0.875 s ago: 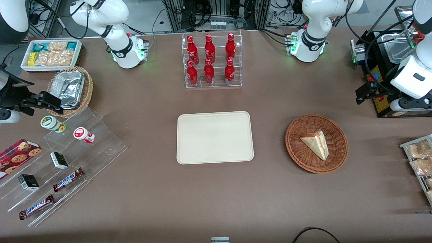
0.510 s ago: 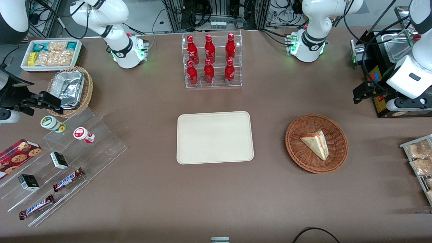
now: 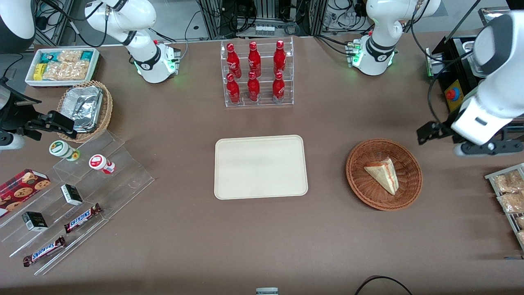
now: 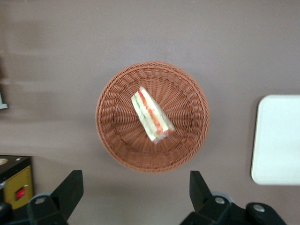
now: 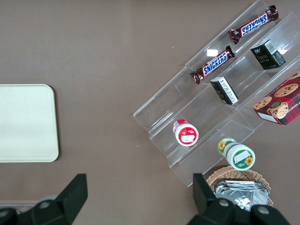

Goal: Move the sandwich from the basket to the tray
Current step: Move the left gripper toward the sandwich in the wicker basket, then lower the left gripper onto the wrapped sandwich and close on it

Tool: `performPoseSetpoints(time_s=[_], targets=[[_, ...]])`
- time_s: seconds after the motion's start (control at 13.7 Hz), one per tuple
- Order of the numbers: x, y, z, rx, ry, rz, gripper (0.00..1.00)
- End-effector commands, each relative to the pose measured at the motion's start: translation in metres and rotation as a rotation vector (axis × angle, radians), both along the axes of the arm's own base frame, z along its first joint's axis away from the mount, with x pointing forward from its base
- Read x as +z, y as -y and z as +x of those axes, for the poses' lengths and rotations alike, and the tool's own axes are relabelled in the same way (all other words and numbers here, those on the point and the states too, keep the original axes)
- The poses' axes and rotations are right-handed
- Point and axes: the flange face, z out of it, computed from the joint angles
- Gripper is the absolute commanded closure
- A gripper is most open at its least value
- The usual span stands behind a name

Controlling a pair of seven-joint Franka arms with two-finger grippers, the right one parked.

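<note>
The sandwich (image 3: 382, 174) is a pale bread wedge with red and green filling, lying in the round reddish-brown wicker basket (image 3: 355, 180). The cream rectangular tray (image 3: 260, 166) sits mid-table, beside the basket toward the parked arm's end, with nothing on it. My left gripper (image 3: 487, 148) hangs high over the table, beside the basket toward the working arm's end and slightly farther from the front camera. In the left wrist view the gripper (image 4: 135, 190) is open and holds nothing; its fingers (image 4: 70, 187) are off the basket (image 4: 117, 126), the sandwich (image 4: 151, 115) and the tray (image 4: 279, 138).
A clear rack of red bottles (image 3: 256, 73) stands farther from the front camera than the tray. A black and yellow machine (image 3: 454, 94) and a rack of snack packets (image 3: 509, 192) sit at the working arm's end. A tan basket with foil trays (image 3: 84, 107) and clear snack steps (image 3: 82, 196) lie toward the parked arm's end.
The left arm has swung nearer to the front camera and toward the basket, away from the black machine. The sandwich, basket and tray have not moved.
</note>
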Motion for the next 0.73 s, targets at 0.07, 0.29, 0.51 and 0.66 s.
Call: performPoseSetpoints(time_s=[0.07, 0.29, 0.51, 0.66], targets=[[-0.071, 0.012, -0.01, 0.145, 0.069, -0.012, 0.0], [-0.113, 0.019, -0.019, 0.276, 0.134, -0.037, 0.0], [-0.164, 0.018, -0.027, 0.313, 0.119, -0.043, 0.0], [-0.197, 0.018, -0.027, 0.339, 0.12, -0.052, 0.0]])
